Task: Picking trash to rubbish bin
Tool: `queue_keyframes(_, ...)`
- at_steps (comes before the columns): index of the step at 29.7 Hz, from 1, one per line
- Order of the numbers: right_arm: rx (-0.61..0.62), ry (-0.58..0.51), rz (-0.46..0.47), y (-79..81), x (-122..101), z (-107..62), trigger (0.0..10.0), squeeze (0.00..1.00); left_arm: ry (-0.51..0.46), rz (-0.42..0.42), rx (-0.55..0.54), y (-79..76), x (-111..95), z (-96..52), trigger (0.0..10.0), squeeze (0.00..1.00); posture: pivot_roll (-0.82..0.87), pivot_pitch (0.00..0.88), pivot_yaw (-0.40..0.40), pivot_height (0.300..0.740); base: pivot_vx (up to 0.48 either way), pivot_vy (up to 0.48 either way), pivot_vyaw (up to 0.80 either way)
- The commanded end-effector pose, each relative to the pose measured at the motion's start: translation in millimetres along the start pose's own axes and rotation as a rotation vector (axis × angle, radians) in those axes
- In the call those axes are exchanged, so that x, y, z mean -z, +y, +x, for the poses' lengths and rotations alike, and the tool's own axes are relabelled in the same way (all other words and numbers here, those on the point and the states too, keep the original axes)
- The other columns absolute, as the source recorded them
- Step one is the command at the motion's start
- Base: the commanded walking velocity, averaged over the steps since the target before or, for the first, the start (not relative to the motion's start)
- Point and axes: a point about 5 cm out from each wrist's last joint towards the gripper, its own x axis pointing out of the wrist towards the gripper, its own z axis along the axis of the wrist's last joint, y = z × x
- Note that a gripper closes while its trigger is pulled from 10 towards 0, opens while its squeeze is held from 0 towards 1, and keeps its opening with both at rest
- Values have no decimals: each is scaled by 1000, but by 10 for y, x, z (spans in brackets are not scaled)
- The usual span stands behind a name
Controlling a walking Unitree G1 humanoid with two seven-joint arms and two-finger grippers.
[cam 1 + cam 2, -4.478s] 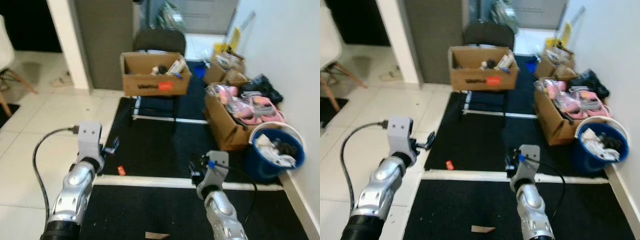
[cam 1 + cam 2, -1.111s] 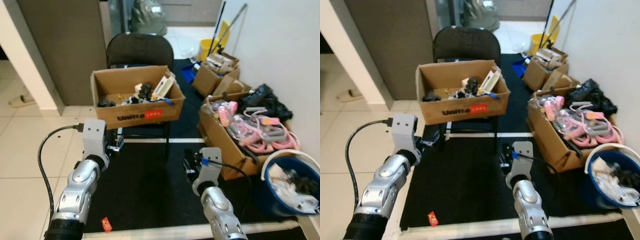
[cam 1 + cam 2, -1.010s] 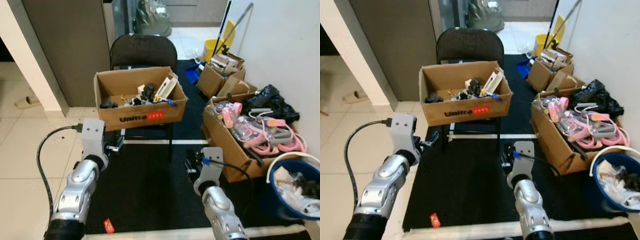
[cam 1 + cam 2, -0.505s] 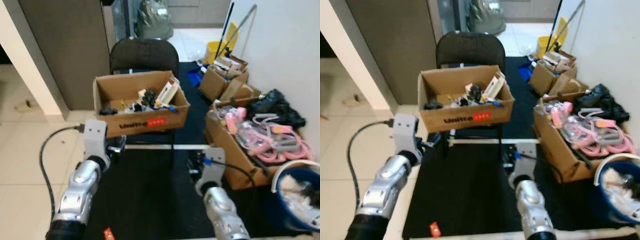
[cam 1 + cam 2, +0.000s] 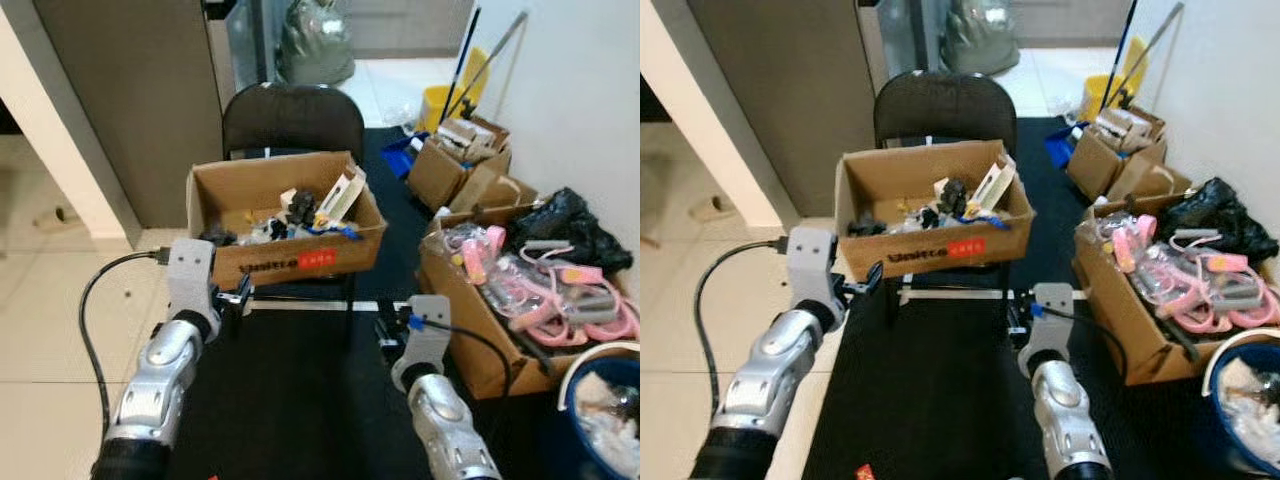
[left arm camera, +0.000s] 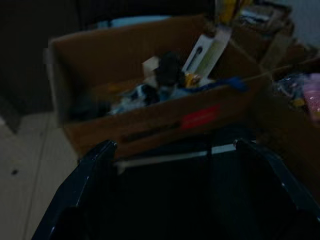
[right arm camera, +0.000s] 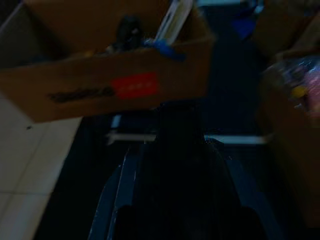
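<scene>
Both arms held up facing the cardboard box (image 5: 285, 225) on the chair (image 5: 292, 115): left gripper (image 6: 175, 150) spread wide, right gripper (image 7: 177, 130) pressed together, both empty.

Two silver arms of rounded, glossy segments with black rings at the joints. Each wrist carries a grey box-shaped block. A black cable (image 5: 92, 330) loops from the left block down along the left arm (image 5: 158, 375); another cable (image 5: 478, 338) with a blue tag at its plug runs from the right block beside the right arm (image 5: 440, 420). Each pincer has long black fingers (image 6: 87, 172).
</scene>
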Motion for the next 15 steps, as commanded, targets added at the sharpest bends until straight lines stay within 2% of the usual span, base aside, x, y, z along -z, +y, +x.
queue_keyframes(1, -5, 16, 14, 42, 56, -18, 10000, 0, 22, 4, -13, 51, 47, -27, 10000, 0, 28, 106, 26, 740, 274, 0, 0)
queue_keyframes(15, -14, 18, 16, 66, 64, -16, 10000, 0, 20, 3, -9, 47, 47, -25, 10000, 0, 29, 100, 27, 740, 275, 0, 0)
